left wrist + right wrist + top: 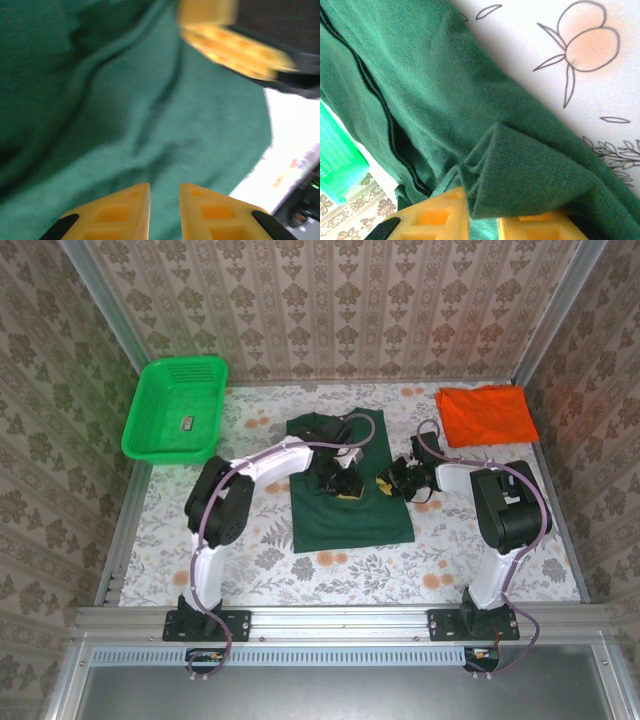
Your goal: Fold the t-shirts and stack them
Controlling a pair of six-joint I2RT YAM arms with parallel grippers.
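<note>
The green t-shirt [350,512], pinched by the right gripper [482,217], should be folded over slowly; the grip of the left gripper [165,194] cannot be told.

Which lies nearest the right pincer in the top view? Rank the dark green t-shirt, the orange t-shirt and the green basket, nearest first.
From the right pincer:
1. Dark green t-shirt: right at it, mid-table, its edge gripped.
2. Orange t-shirt: folded in the far right corner.
3. Green basket: far left corner, across the table.
</note>
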